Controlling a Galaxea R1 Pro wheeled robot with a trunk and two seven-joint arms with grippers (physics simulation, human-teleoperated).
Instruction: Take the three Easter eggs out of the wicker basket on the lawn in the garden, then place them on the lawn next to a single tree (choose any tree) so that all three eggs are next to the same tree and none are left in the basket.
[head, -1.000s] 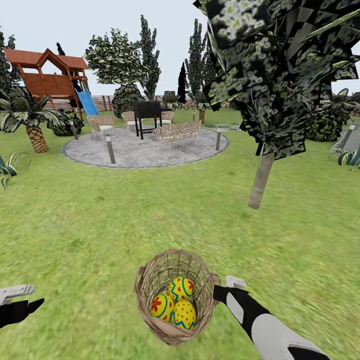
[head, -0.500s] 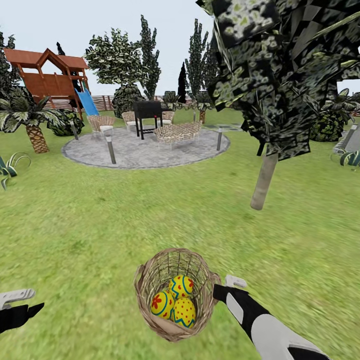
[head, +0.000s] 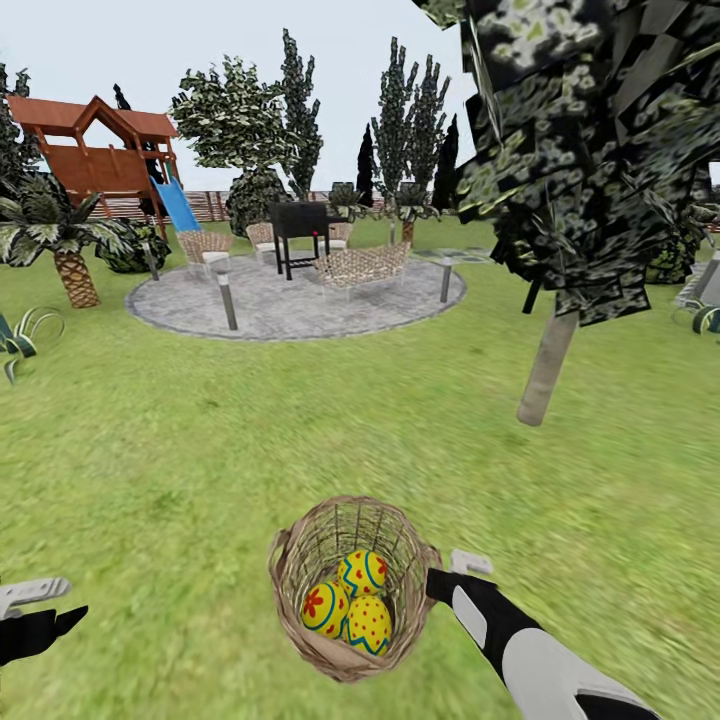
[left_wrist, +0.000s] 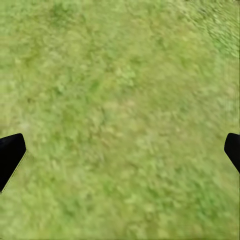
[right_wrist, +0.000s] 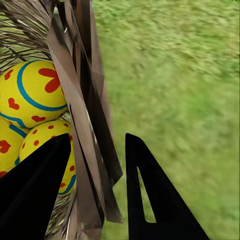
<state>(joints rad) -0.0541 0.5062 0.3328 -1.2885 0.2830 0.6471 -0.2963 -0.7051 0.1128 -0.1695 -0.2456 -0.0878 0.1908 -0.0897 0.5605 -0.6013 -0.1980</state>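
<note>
The tan wicker basket (head: 300, 570) sits low in the head view, with three yellow Easter eggs inside: one at the back (head: 362, 572), one at the left (head: 325, 610), one at the front (head: 371, 626). My right gripper (head: 447, 574) is shut on the basket's right rim. The right wrist view shows one finger inside and one outside the basket wall (right_wrist: 85, 125), beside the eggs (right_wrist: 32, 92). My left gripper (head: 40, 603) hangs open over the lawn (head: 200, 430), far left of the basket. A tree with a thin pale trunk (head: 548, 370) stands ahead to the right.
A round grey paved area (head: 290, 300) with wicker chairs, a dark grill and short light posts lies ahead. A short palm (head: 70, 270) and a wooden playset with a blue slide (head: 100, 150) stand at the far left. Spiky plants flank both edges.
The whole view has shifted, so the camera moved: the tree and paving slid right in the picture. The basket, eggs and both grippers keep their places in the view.
</note>
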